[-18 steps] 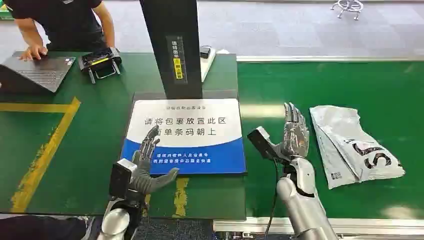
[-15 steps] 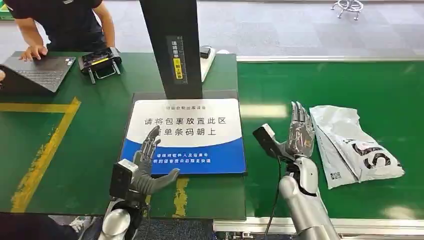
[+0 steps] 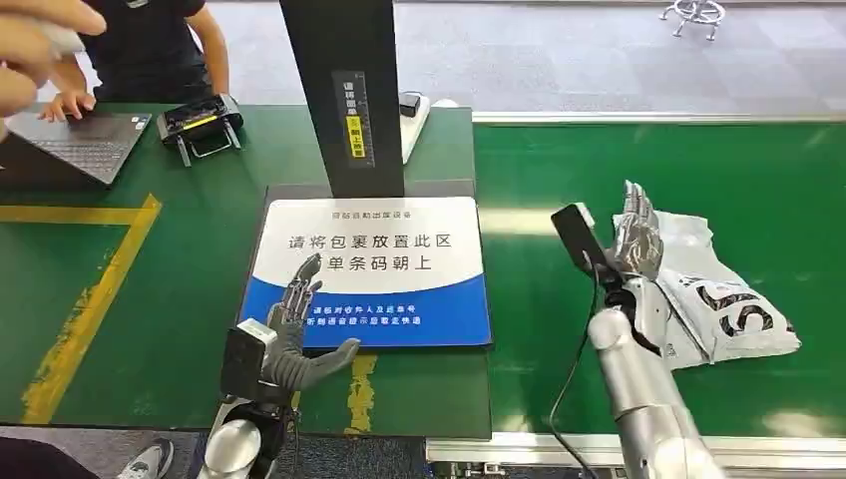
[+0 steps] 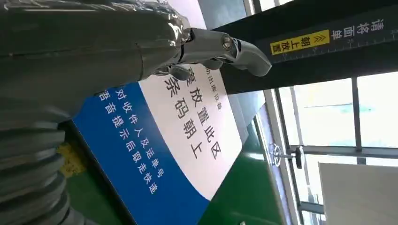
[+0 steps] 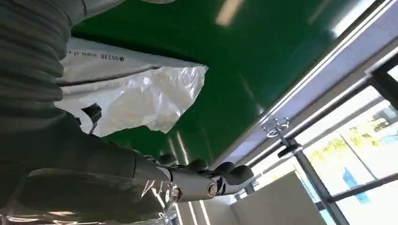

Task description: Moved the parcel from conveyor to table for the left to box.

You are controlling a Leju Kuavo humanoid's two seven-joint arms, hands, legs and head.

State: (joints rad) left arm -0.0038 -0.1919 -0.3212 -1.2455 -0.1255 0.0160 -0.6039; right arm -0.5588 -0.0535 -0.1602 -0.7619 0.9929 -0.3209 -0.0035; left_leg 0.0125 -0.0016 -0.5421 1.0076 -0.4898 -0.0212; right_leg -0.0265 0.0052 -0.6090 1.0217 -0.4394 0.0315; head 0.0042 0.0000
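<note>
The parcel [image 3: 723, 299], a crumpled grey-white plastic mailer with black print, lies on the green conveyor belt [image 3: 758, 170] at the right. My right hand [image 3: 634, 238] hovers over the parcel's left edge, fingers straight and apart, holding nothing. In the right wrist view the parcel [image 5: 136, 98] lies just past that hand [image 5: 197, 180]. My left hand [image 3: 299, 329] stands open over the near edge of the blue and white placement sign [image 3: 369, 269] on the table. The left wrist view has the same hand [image 4: 206, 49] above the sign [image 4: 178, 140].
A black scanner post [image 3: 344, 95] rises behind the sign. A laptop [image 3: 75, 140] and a black device [image 3: 200, 122] sit at the table's far left, where a person [image 3: 130, 45] leans in. Another person's hand [image 3: 35, 40] blurs the top left corner.
My right hand has moved right and forward, from beside the parcel to over its left edge. A person's blurred hand has entered at top left. My left hand has barely moved.
</note>
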